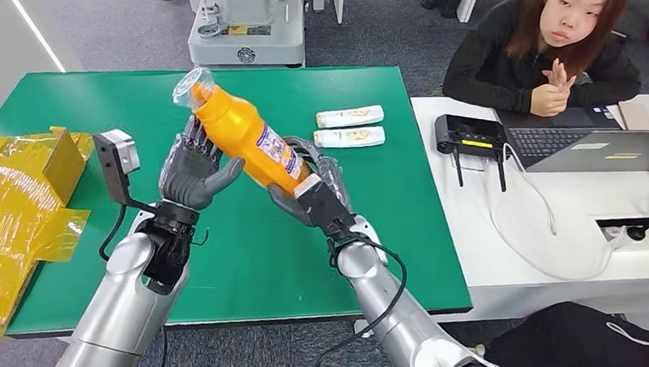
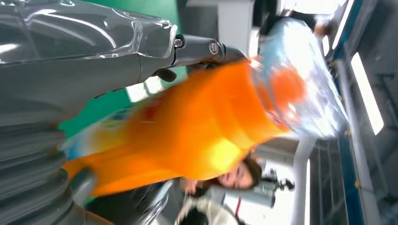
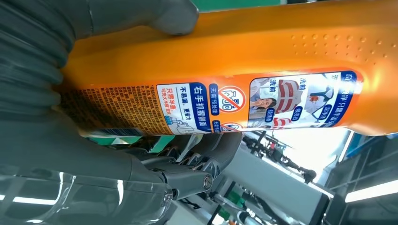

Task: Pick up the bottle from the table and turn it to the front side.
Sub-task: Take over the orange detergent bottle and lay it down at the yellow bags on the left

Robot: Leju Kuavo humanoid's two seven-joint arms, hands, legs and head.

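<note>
Above the green table (image 1: 71, 100), the right hand holds the tilted orange bottle (image 1: 247, 136).
Right hand (image 1: 320, 202) grips its base, left hand (image 1: 192, 174) is open beside its upper part; cap, toward 11 o'clock, blurred under plastic wrap.

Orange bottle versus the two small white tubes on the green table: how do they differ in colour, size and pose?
The orange bottle is far larger than the white tubes. It is bright orange with a clear plastic-wrapped cap end; the tubes are white with yellowish labels. The bottle is off the green table, tilted, between the left hand and right hand; the tubes lie flat, side by side. All carry printed labels.
</note>
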